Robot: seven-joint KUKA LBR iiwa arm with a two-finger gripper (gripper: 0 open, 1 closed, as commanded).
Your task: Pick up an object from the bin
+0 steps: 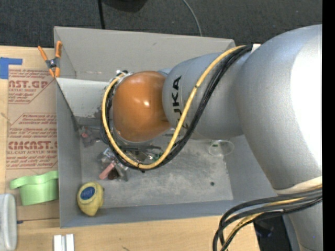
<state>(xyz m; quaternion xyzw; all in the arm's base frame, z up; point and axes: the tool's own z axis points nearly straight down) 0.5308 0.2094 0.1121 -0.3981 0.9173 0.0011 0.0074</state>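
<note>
We see the arm (251,103) down in the bin (157,195), its orange wrist cover (137,106) over the 9 o'clock half. The cover hides the fingers, so we can't tell if they're apart or together. At the cover's 7 o'clock edge: small dark heap (119,163) with a pinkish piece (108,170). In the bin's 7 o'clock corner, well apart: yellow tape measure (90,197).

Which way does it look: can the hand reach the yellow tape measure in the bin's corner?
Probably yes: the tape measure lies alone on bare floor, apart from the clutter beneath the hand.
</note>
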